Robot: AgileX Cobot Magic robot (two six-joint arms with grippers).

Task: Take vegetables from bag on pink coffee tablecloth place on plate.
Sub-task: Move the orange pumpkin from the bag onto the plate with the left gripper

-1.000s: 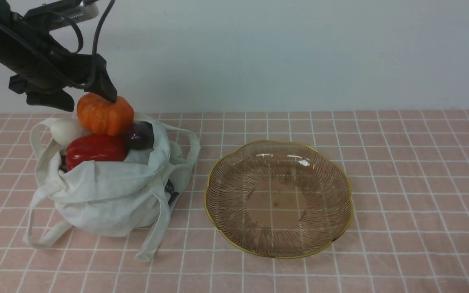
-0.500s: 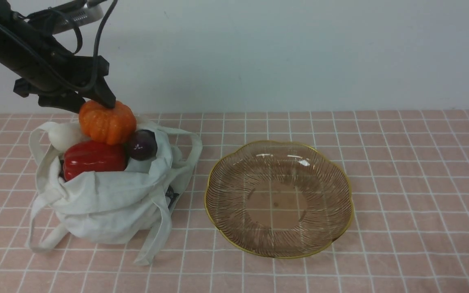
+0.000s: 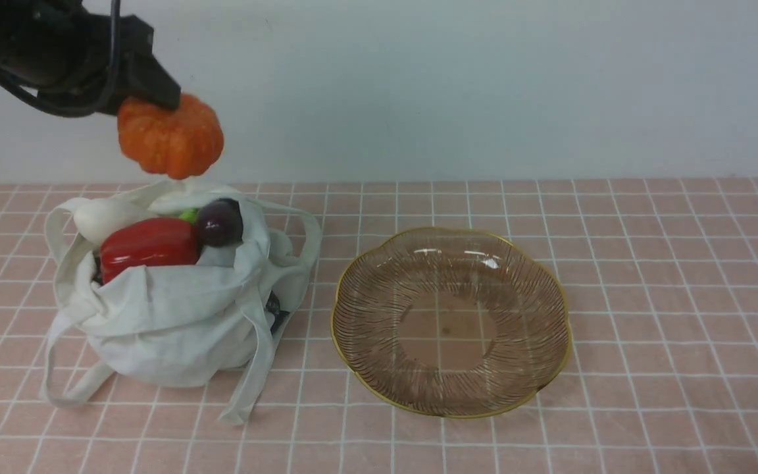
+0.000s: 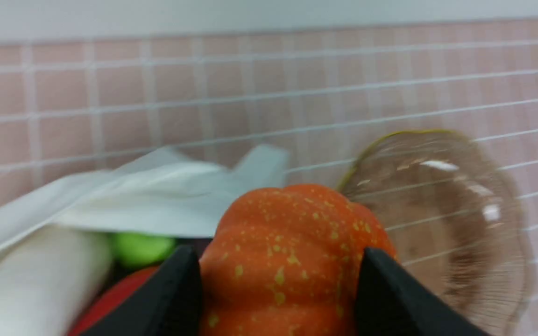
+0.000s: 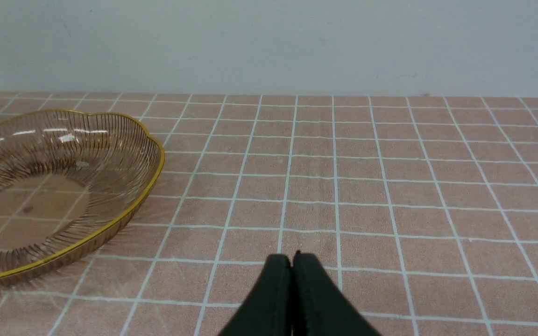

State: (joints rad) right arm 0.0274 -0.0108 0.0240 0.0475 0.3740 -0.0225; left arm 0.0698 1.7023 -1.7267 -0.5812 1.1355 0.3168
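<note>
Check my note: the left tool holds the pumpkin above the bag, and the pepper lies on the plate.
Wrong on the pepper: it lies in the bag, not on the plate, as the front view shows. The left tool does hold the pumpkin above the bag.

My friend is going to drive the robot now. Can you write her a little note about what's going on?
Left gripper: shut on the pumpkin, in the air above the bag.
Right gripper: shut, empty, over bare tablecloth near the plate.
In the bag: red pepper, purple ball, white oval, a green thing.
Done: pumpkin is out of the bag.
Left: the plate is empty. Put the pumpkin on it, then the others.
</note>
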